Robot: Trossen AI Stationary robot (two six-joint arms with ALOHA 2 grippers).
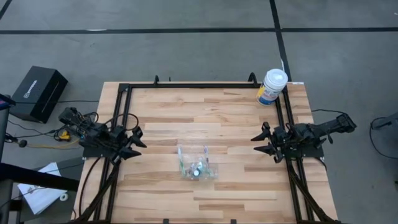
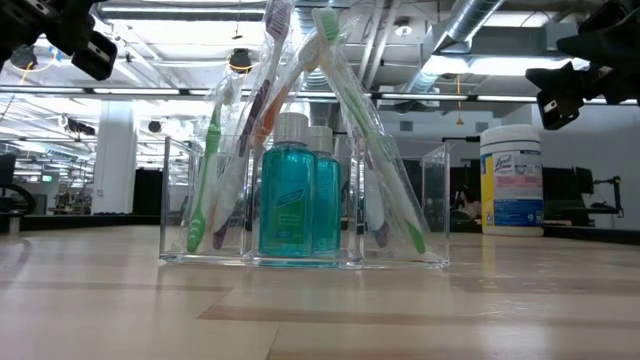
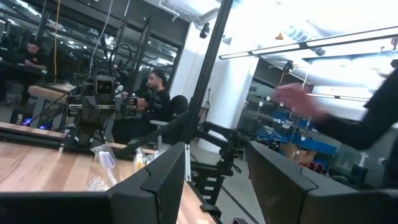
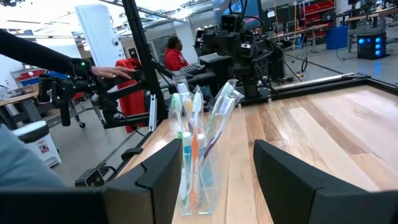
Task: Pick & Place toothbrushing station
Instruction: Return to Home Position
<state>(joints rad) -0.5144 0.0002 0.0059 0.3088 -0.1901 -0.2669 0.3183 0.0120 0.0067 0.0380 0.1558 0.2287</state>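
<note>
- Counter (image 1: 236, 124): pale wood planks inside a black frame; the arm bases sit at its left and right edges.
- Left arm: folded low at the left edge. The left gripper (image 1: 140, 142) points toward the counter's middle, fingers spread, nothing between them, well apart from the container.
- Right arm: mirrors it at the right edge. The right gripper (image 1: 255, 145) has its fingers spread and empty, also well apart from the container.
- White tub (image 1: 272, 87): blue-yellow label, upright at the far right corner.
- Clear container (image 2: 436, 205): stands on the counter at mid-width, slightly toward the near side, between the two grippers.
- Toothbrushes (image 2: 350, 100): several in clear wrappers, with green, orange and purple handles, standing in the container heads up, tilted and crossing near the top.
- Teal bottles (image 2: 285, 205): two with white caps, upright and touching, in the container's middle.
</note>
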